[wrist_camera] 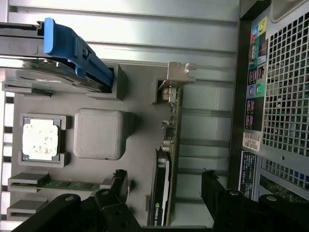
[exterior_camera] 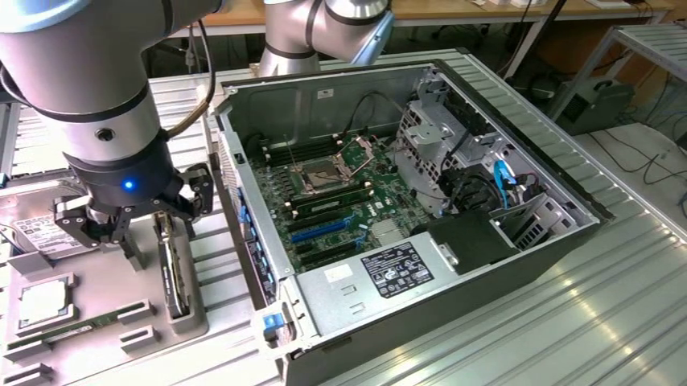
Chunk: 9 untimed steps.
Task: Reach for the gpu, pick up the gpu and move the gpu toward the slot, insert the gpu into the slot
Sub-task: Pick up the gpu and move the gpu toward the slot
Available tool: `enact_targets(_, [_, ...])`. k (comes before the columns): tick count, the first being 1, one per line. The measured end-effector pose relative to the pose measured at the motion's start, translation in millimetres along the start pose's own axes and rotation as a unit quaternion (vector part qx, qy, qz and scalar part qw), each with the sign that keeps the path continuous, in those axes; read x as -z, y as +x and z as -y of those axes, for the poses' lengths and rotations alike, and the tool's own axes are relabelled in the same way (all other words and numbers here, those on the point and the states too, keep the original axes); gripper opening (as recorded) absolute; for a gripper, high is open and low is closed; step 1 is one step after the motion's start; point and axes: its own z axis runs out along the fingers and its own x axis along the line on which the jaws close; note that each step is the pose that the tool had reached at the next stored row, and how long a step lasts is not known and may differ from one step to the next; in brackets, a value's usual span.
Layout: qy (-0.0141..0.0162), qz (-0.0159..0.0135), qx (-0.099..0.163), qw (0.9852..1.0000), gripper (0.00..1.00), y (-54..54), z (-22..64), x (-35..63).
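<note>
The gpu [exterior_camera: 175, 273] is a thin dark card standing on its long edge in a groove of the grey holder tray [exterior_camera: 204, 322], to the exterior view's left of the open computer case. In the wrist view the gpu [wrist_camera: 167, 164] has its silver bracket [wrist_camera: 179, 73] at the far end. My gripper [exterior_camera: 145, 229] hangs just above the card's far half. It is open, and in the wrist view my gripper [wrist_camera: 165, 188] has one black finger [wrist_camera: 118, 186] on each side of the card, apart from it. The blue slot [exterior_camera: 320, 233] lies on the motherboard inside the case.
The tray also holds a processor [wrist_camera: 41, 137], a green memory stick [wrist_camera: 63, 184], a raised grey block [wrist_camera: 99, 133] and a hard drive with a blue clip [wrist_camera: 72, 48]. The case wall [exterior_camera: 241, 233] rises close beside the tray. A drive cage [exterior_camera: 429, 153] and cables crowd the case's far side.
</note>
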Motion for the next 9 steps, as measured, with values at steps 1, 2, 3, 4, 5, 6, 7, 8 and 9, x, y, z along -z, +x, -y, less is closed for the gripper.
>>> enact_targets(1, [0.0,0.0,0.0,1.0,0.72,0.1,0.0,-0.7])
enact_targets(2, [0.0,0.0,0.0,1.0,0.72,0.2,0.0,-1.4])
enact_targets(3, [0.0,0.0,0.0,1.0,0.72,0.3,0.1,-2.3])
enact_targets(4, [0.0,0.0,0.0,1.0,0.72,0.4,0.1,-3.1])
enact_targets(5, [0.0,0.0001,0.0,1.0,0.72,0.7,0.1,-3.9])
enact_targets(6, [0.0,0.0,0.0,1.0,0.72,0.9,0.1,-4.4])
enact_targets(7, [0.0001,0.0,0.0,1.0,0.72,1.1,0.1,-4.8])
enact_targets(8, [0.0,0.0,0.0,1.0,0.72,1.2,-0.2,-5.1])
enact_targets(9, [0.0,0.0,0.0,1.0,0.72,1.3,-0.7,-5.2])
